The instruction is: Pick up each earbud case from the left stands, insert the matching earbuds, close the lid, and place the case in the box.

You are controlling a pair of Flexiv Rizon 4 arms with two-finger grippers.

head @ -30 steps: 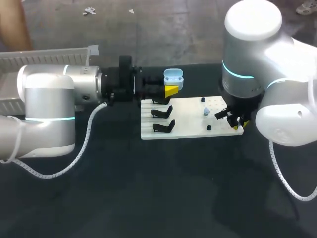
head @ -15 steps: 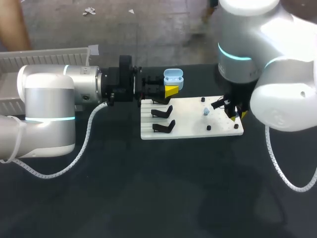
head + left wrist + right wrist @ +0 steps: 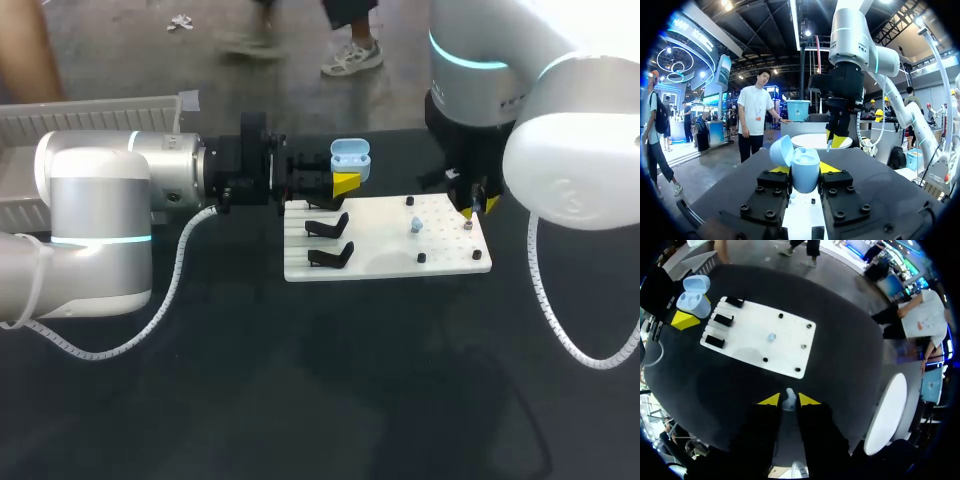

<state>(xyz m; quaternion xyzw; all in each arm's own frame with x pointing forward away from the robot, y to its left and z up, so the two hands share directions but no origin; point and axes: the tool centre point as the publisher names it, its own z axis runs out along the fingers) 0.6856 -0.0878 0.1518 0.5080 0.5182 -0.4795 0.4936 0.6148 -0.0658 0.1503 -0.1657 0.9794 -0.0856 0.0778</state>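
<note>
On table, head view: a white board is laid at centre; black stands are set along its 9 o'clock edge, and a loose earbud is seen twd its 2 o'clock.
Earbud case: held just off the board's 11 o'clock corner, lid open.
Left gripper: brought in from 9 o'clock, closed onto the earbud case.
Right gripper: hung over the board's 3 o'clock edge.
Left wrist view: the earbud case is clamped from both sides btwn the fingers, lid tipped back; the right gripper is seen ahead at 12 o'clock.
Right wrist view: a held earbud is pinched btwn narrowly set jaws; the board lies ahead, w/ the earbud case beyond the stands.
</note>
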